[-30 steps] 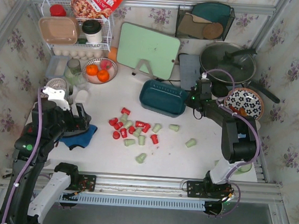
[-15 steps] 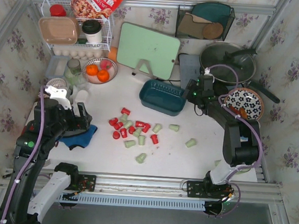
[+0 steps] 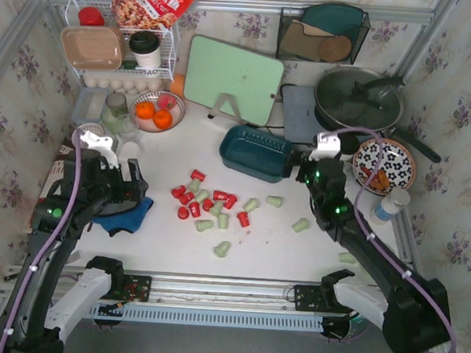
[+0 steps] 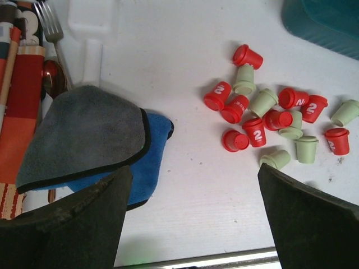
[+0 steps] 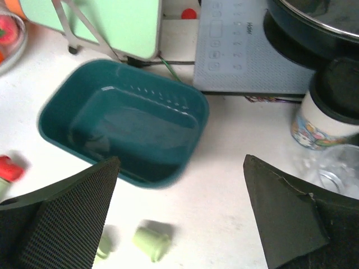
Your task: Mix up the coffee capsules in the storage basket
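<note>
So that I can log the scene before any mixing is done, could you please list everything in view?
capsules: about twenty, red and pale green, loose on the middle of the table
basket: one, teal, empty, behind the capsules
cutting board: one, pale green, propped at the back
pan: one, dark, lidded, back right
plate: one, black-and-white floral, right edge
oranges: two, orange, in a clear bowl, back left
rack: one, white wire, back left corner
holder: one, black mesh, back wall
cloth: one, folded, grey and blue, left of the capsules
left gripper: black, open, by the cloth
right gripper: black, open, right of the basket
</note>
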